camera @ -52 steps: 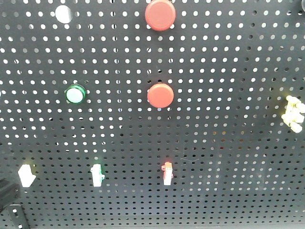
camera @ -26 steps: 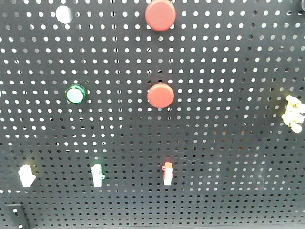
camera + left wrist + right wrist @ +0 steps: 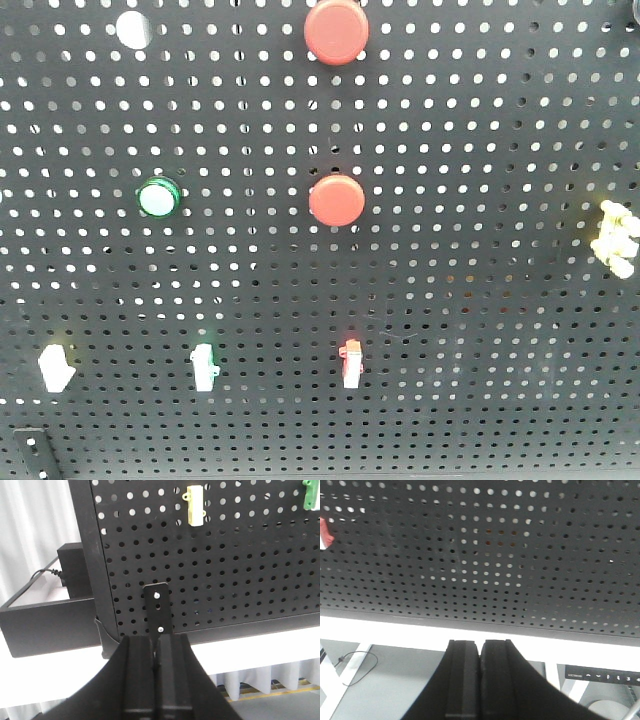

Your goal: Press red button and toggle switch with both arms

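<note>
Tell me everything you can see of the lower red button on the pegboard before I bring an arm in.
The lower red button is a round, smooth, plastic-looking cap, matte orange-red, standing out from the black pegboard. It sits near the board's centre, directly below a second red button, right of the green button and above the red-tipped switch. Nothing touches it; neither gripper shows in the front view. Whether it is pressed in cannot be told.

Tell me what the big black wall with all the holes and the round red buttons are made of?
The black pegboard looks like thin painted metal, matte, with neat punched holes, though I can't be sure. The two red buttons look like smooth plastic, with an even color and soft sheen.
</note>
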Tool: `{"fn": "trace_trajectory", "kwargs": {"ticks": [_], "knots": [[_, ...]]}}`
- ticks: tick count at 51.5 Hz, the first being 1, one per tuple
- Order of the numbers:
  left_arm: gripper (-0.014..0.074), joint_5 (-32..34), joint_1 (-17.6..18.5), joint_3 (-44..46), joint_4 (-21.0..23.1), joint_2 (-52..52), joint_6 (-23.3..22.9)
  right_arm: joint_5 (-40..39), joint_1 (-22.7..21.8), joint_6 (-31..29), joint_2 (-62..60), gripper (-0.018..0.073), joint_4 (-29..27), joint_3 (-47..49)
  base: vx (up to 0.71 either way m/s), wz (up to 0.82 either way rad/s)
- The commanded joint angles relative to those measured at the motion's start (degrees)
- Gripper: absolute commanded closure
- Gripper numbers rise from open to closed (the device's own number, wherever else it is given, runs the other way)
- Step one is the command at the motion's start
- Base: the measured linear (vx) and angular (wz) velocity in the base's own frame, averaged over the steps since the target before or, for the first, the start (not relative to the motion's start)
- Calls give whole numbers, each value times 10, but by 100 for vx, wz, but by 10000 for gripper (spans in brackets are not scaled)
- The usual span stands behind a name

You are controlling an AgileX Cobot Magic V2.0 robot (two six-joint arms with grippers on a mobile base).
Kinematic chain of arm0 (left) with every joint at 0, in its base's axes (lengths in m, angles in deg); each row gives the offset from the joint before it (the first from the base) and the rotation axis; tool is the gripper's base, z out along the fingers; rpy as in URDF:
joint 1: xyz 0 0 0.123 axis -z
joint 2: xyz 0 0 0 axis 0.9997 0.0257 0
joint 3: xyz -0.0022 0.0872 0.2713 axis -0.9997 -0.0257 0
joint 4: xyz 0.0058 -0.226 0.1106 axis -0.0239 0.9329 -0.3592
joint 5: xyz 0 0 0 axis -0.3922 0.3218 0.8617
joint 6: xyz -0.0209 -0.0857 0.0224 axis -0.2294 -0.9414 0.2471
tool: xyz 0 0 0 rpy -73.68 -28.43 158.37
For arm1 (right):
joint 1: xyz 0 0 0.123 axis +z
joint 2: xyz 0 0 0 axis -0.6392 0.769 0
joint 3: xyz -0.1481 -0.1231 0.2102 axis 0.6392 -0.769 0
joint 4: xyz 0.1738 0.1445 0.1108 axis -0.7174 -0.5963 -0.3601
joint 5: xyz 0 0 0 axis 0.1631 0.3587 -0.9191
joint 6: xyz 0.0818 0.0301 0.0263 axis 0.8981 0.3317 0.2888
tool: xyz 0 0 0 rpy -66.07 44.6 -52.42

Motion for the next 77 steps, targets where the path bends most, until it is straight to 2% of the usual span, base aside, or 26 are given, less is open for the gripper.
{"fn": "trace_trajectory", "kwargs": {"ticks": [1,41,45,52,59,67,77], "knots": [[595,44,1,-20,0,-10,-9,-44,-2,-2,8,559,0,13,0,0],[595,44,1,-20,0,-10,-9,-57,-2,-4,5,559,5,3,0,0],[595,44,1,-20,0,-10,-9,-95,-2,7,-11,559,-3,-31,0,0],[595,44,1,-20,0,-10,-9,-202,-2,46,-81,559,-14,-163,0,0],[595,44,1,-20,0,-9,-9,-271,-2,74,-155,559,17,-291,0,0],[595,44,1,-20,0,-8,-9,-309,-2,85,-152,559,44,-357,0,0],[595,44,1,-20,0,-8,-9,-450,-2,85,-152,559,20,-435,0,0]]}}
